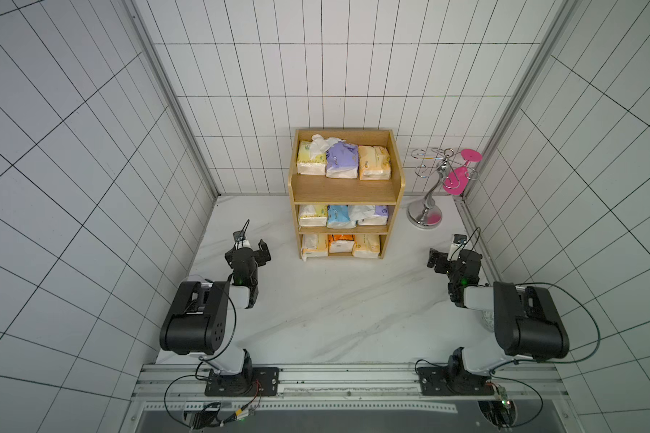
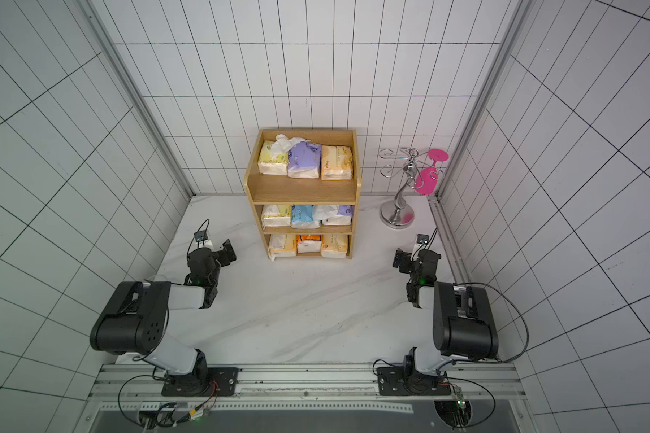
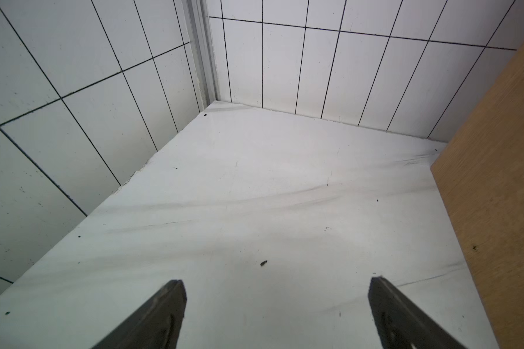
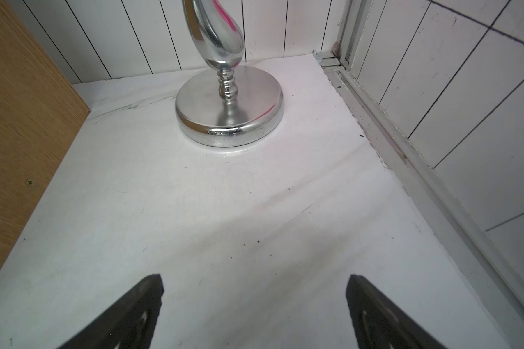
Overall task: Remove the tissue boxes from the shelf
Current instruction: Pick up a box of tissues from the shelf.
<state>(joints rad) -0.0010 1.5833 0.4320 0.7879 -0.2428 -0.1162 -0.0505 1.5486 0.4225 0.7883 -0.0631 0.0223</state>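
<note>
You have the left gripper and right gripper both spread wide and empty, flanking the shelf at far centre, where all nine tissue boxes lie with short ends facing near, the left arm seemingly slightly nearer.

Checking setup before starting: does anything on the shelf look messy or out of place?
Yes. Atop the shelf, crumpled white tissue spills over the yellow pack and purple pack. On the middle tier, more loose tissue drapes the right-hand pack. The bottom-left pack pokes past the front edge.
</note>
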